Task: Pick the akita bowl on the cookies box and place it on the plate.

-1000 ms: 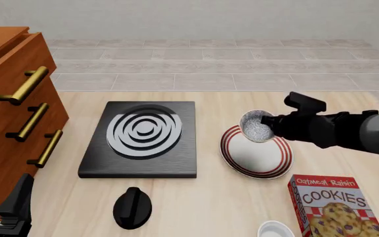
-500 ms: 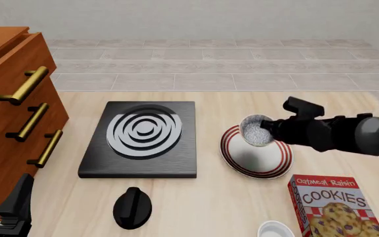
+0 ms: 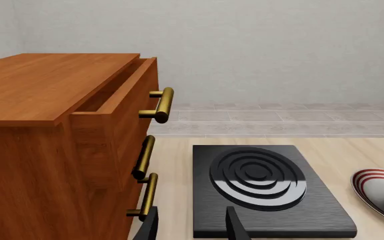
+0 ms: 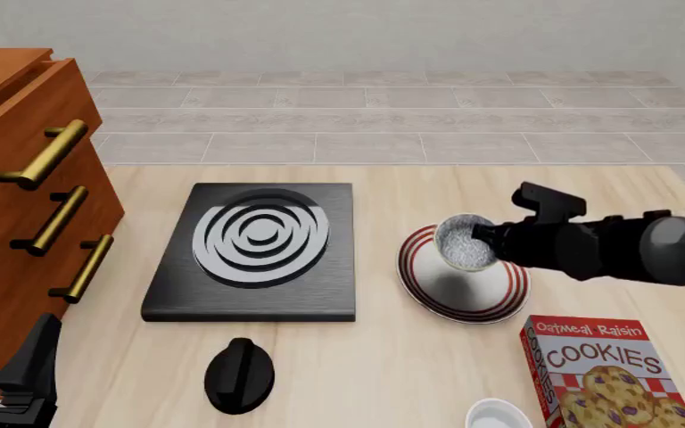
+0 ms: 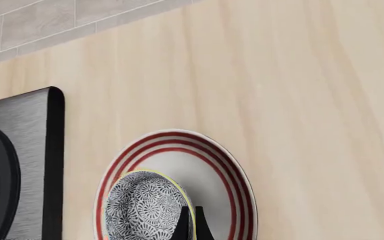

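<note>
Akita bowl [image 4: 466,242] clamped in right gripper [image 4: 478,237] over plate [image 4: 485,290]; left gripper [image 3: 190,226] open

A simulated kitchen is suggested by a stove [image 4: 256,250], a plate [image 4: 462,290], a cookies box [image 4: 605,374], a wooden drawer cabinet [image 4: 21,205] and tiled flooring

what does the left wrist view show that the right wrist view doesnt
Only the left wrist view shows the wooden drawer cabinet with its brass handles, the back wall, and the left gripper, its fingers apart with nothing between them.

Only the right wrist view shows the right gripper with its fingers closed on the rim of the akita bowl, and the plate nearly whole.

Both show the black stove, the table, and at least an edge of the plate and bowl.
</note>
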Robot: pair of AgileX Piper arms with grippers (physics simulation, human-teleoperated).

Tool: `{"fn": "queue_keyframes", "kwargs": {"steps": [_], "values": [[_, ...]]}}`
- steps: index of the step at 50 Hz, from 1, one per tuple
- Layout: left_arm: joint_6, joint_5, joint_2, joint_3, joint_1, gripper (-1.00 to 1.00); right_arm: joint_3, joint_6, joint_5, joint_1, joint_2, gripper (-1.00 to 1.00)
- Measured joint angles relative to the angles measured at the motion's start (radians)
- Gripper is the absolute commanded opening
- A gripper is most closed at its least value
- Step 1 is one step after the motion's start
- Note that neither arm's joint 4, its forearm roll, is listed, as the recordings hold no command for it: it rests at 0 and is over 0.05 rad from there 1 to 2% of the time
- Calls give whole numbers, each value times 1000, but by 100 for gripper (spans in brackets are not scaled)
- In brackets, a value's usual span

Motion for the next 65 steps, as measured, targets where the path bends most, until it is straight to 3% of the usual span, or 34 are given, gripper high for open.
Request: {"fn": "queue_keyframes", "kwargs": {"steps": [65], "values": [[0,0,0,0,0,100,3,-15,-57,-11,86,-100]]}}
